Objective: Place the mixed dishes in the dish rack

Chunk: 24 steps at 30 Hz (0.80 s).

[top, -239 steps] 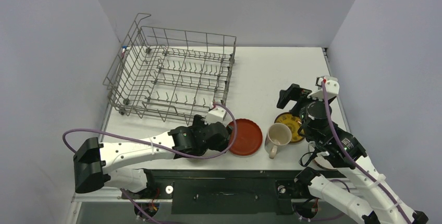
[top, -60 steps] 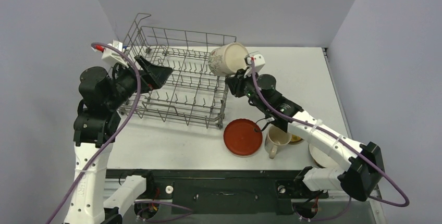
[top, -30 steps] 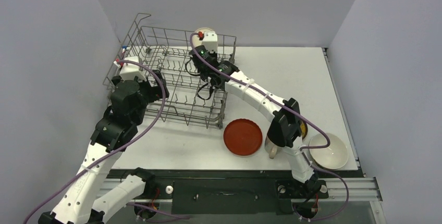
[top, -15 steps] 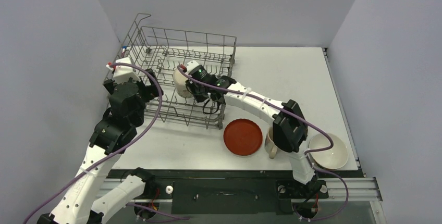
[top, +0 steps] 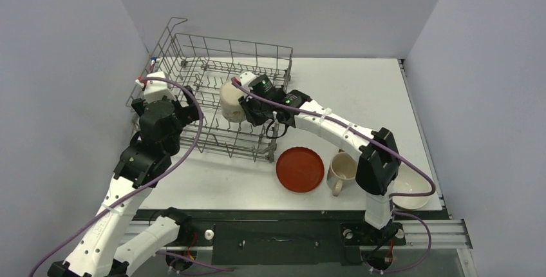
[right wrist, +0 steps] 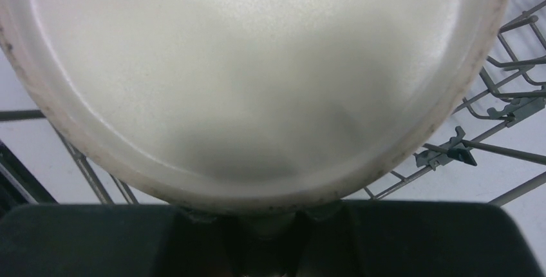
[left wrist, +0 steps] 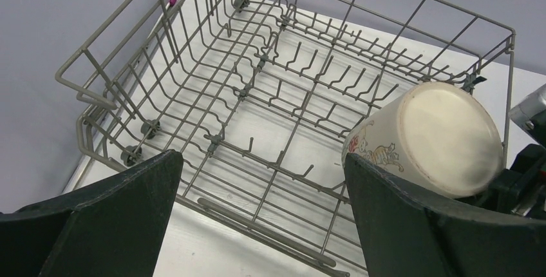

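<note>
Sitting lower in dish rack (top: 222, 48) than before: cream mug (top: 230, 100), gripped by right claw (top: 248, 107); left claw (left wrist: 262, 161) agape, empty.

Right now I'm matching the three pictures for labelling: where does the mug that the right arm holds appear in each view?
Top external: mug left of centre, inside the dish rack.
Left wrist: mug near the right edge, tilted, a flat round end toward the camera.
Right wrist: mug fills the upper frame.
Shared landmark: the dish rack's grey wires.

Right arm (top: 335, 125) hides part of the white bowl (top: 412, 201).
</note>
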{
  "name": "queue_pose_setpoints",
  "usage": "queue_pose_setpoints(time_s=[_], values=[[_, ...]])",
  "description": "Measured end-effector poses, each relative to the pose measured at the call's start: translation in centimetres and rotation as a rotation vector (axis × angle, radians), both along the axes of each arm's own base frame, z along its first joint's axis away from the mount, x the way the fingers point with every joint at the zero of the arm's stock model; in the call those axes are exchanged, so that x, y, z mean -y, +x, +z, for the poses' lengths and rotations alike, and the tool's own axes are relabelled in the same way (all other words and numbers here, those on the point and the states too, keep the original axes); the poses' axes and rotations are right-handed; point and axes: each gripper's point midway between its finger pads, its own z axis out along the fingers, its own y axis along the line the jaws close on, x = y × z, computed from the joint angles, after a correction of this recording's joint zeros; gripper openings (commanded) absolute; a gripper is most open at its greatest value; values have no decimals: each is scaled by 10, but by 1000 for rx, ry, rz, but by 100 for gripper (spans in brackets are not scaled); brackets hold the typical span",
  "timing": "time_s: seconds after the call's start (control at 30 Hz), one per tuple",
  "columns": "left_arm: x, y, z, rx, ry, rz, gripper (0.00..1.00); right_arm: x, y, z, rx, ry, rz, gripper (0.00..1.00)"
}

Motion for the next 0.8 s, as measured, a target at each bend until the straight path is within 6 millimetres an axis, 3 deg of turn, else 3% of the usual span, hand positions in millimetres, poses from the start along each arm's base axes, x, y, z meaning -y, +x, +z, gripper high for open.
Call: queue_pose_setpoints(time_s=[0.27, 0.4, 0.8], values=[[2, 0, -1, -2, -2, -11, 96, 25, -21, -8, -32, -87, 74, 0], [3, 0, -1, -3, -3, -15, 97, 34, -21, -15, -57, -106, 81, 0], [4, 1, -2, -5, -4, -21, 97, 29, -20, -18, -60, -87, 99, 0]])
